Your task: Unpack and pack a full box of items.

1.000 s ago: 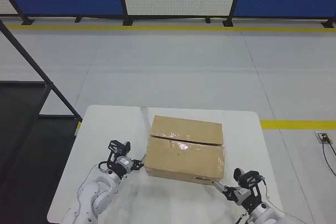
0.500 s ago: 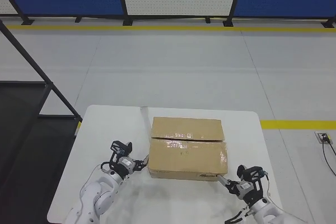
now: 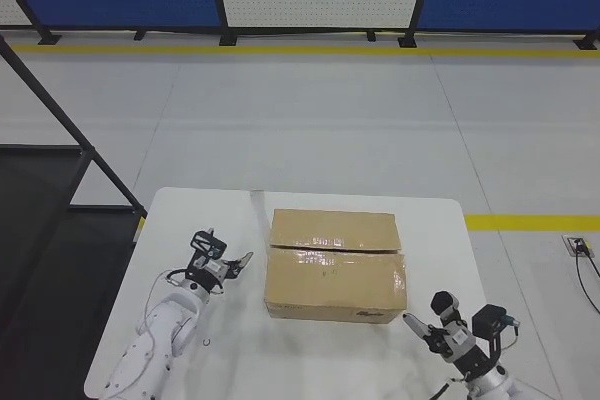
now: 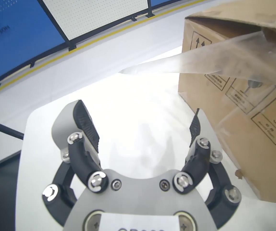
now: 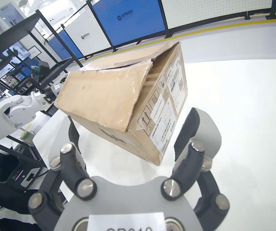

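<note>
On the white surface [image 3: 310, 350], left claw [image 4: 139, 108] and right claw [image 5: 132, 121] are pulling back from the box [image 3: 335, 265], both spread wide

Bright, even overhead light. Glare bleaches the table [image 4: 133, 92] beside the box [image 4: 248, 131]; tape [image 3: 325, 261] glints; wrist views bow at edges.

Inside a brightly lit hall: pale grey floor [image 3: 310, 120] crossed by yellow lines [image 3: 280, 49], fenced at the far side with blue panels [image 3: 120, 12] and white pegboard panels [image 3: 320, 10]; black metal rack [image 3: 55, 107] beside the white table [image 3: 180, 225], off its left edge.
</note>
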Controlling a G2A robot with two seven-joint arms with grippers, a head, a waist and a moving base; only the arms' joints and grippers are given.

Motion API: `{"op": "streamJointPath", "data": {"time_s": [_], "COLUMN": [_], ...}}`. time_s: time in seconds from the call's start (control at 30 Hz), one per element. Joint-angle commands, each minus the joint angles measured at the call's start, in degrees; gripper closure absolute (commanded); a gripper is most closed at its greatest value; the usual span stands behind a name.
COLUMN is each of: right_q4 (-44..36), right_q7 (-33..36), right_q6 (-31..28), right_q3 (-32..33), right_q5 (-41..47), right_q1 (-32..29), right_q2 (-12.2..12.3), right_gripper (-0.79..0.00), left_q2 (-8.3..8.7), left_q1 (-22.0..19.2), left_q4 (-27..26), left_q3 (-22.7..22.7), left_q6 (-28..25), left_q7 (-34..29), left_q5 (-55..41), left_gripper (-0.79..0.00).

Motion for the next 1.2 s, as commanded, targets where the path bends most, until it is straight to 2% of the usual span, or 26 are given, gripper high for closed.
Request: {"op": "streamJointPath", "data": {"time_s": [0.0,0.27,0.37,0.57,0.8,1.0,1.17], "right_q4": [-0.42,-2.07,-2.64,-4.12,-5.27,-5.75,-5.7], "right_q7": [-0.71,-2.63,-3.04,-3.37,-3.47,-3.38,-3.03], "right_q6": [-0.2,0.49,0.69,1.63,2.42,2.87,2.68], "right_q3": [0.51,1.97,2.39,2.74,2.86,2.81,2.57], "right_q5": [0.17,0.8,0.96,0.89,0.7,0.57,0.5], "right_q1": [-0.78,-3.98,-4.97,-6.44,-7.61,-8.11,-7.95], "right_q2": [0.03,0.02,0.01,-0.05,-0.14,-0.21,-0.24], "right_gripper": [-0.785,-0.785,-0.785,-0.785,-0.785,-0.785,-0.785], "left_q2": [-0.45,-3.69,-5.06,-7.52,-10.05,-11.47,-12.07], "left_q1": [-2.05,-10.52,-13.5,-18.12,-21.59,-23.15,-23.97], "left_q4": [3.49,17.26,22.12,30.06,35.83,38.89,39.94], "left_q3": [2.46,9.85,12.04,15.53,17.62,17.16,14.91], "left_q6": [3.45,17.38,20.32,22.38,25.14,27.45,28.09], "left_q7": [3.09,10.92,12.3,15.37,18.61,22.78,26.08], "left_q5": [5.09,12.18,13.16,14.5,13.89,10.65,5.01], "left_gripper": [-0.785,-0.785,-0.785,-0.785,-0.785,-0.785,-0.785]}}
